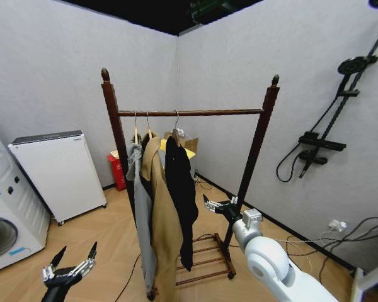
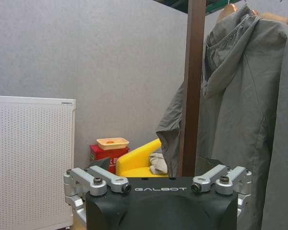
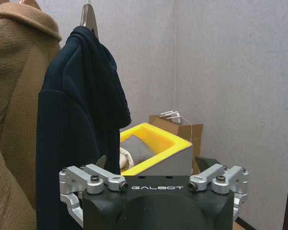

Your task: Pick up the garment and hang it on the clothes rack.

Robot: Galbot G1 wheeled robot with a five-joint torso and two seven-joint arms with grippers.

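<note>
Garment (image 1: 181, 189) first: the black jacket is hanging on a hanger from the bar of the clothes rack (image 1: 189, 113), rightmost of three pieces, and it is draping straight down beside the tan coat (image 1: 162, 214). Farther left on the same bar the grey hooded jacket (image 1: 140, 207) is hanging against the left post. The right gripper (image 1: 218, 204) is hovering just right of the jacket's lower half with its fingers spread wide, gripping nothing and not touching the fabric. In the right wrist view the jacket (image 3: 77, 124) is off to the left, with a yellow bin (image 3: 153, 148) sitting beyond. At the near left, the left gripper (image 1: 72, 261) is waiting high above the floor, fingers spread apart and empty, well apart from the rack. A white cabinet (image 1: 60, 173) is standing by the left wall.
</note>
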